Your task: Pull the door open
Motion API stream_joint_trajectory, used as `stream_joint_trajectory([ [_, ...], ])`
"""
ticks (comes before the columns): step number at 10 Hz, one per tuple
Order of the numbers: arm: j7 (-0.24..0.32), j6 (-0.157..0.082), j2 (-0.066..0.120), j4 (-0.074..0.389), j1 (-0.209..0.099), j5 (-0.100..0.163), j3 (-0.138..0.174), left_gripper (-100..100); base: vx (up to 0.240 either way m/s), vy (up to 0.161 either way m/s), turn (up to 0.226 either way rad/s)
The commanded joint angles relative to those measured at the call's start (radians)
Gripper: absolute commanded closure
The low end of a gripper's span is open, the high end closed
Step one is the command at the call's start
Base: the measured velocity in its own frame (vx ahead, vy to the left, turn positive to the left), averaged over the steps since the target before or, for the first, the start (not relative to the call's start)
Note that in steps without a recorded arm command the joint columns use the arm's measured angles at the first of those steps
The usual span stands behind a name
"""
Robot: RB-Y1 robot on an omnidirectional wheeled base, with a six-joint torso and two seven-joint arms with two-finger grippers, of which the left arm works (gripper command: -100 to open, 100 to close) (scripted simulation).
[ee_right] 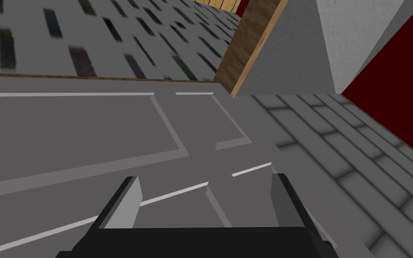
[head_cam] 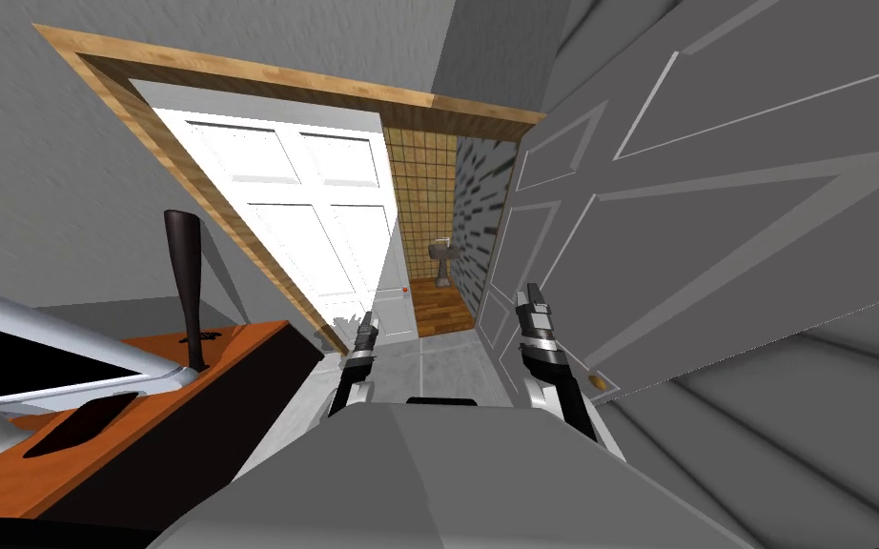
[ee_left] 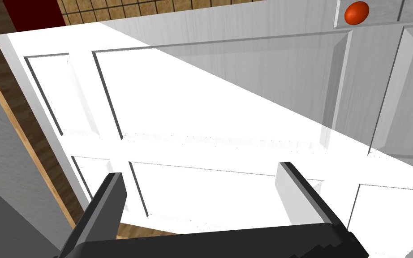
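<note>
Left tool [head_cam: 366, 316] held forward, spread wide, right tool [head_cam: 530, 290] alongside, spread wide

Matt, grainy light wood on the frame [head_cam: 266, 81] across the upper left. Smooth white paint, bright in the light, on the white door [head_cam: 304, 210]; glossy on its red knob [ee_left: 356, 12]. Flat matt grey on the grey door [head_cam: 714, 191] at right, with a brass-coloured knob [head_cam: 600, 382]. Tan tiles [head_cam: 419, 186] and wood planks [head_cam: 439, 307] at centre. Rough grey plaster on the wall [head_cam: 37, 191]. Orange wood top on the table [head_cam: 237, 341], lower left
</note>
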Motion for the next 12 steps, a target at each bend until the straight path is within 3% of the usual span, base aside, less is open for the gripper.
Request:
stream_joint_trajectory([
  [1, 0.002, 0.000, -0.003, 0.032, -0.010, 0.000, 0.002, -100, 0.097, 0.005, -0.032],
  [12, 0.033, -0.036, -0.003, 0.278, -0.074, 0.005, 0.021, -100, 0.100, -0.001, -0.024],
])
